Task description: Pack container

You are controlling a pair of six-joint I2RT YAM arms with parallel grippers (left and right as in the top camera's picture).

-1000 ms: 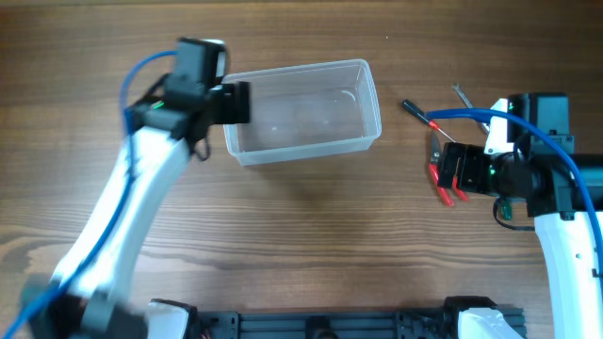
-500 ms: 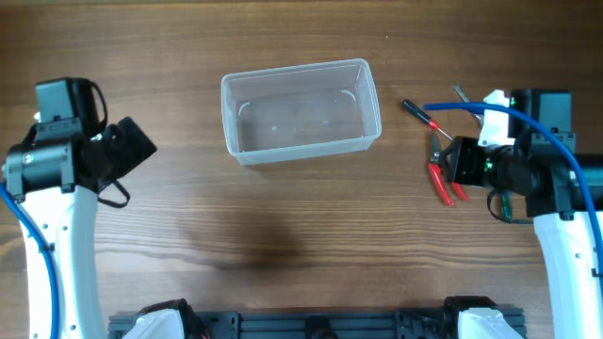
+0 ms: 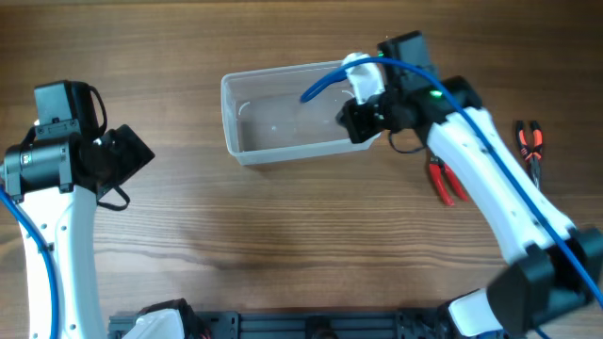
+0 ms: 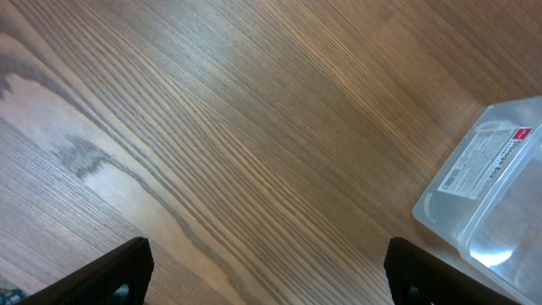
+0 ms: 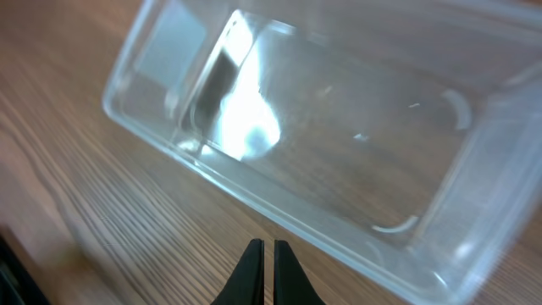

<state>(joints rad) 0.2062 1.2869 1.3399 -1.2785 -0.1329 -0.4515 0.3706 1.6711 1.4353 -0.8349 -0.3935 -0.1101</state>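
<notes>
The container (image 3: 283,118) is a clear plastic tub lying at the back middle of the table, and nothing shows inside it. In the right wrist view the container (image 5: 339,127) fills the top of the frame. My right gripper (image 3: 355,122) hovers at its right end. The right gripper (image 5: 265,247) is shut, its tips close to the tub's rim, with nothing visible between them. My left gripper (image 3: 139,151) is far to the left of the tub. The left gripper (image 4: 271,271) is open over bare wood, and a corner of the container (image 4: 500,195) carries a label.
Red-handled pliers (image 3: 443,181) lie on the table under my right arm. A second pair of pliers (image 3: 529,141) with red and black handles lies near the right edge. A black rail (image 3: 320,325) runs along the front edge.
My right arm swung left from the red pliers to the tub's right end, and its gripper shut. My left arm pulled away from the tub to the far left.
</notes>
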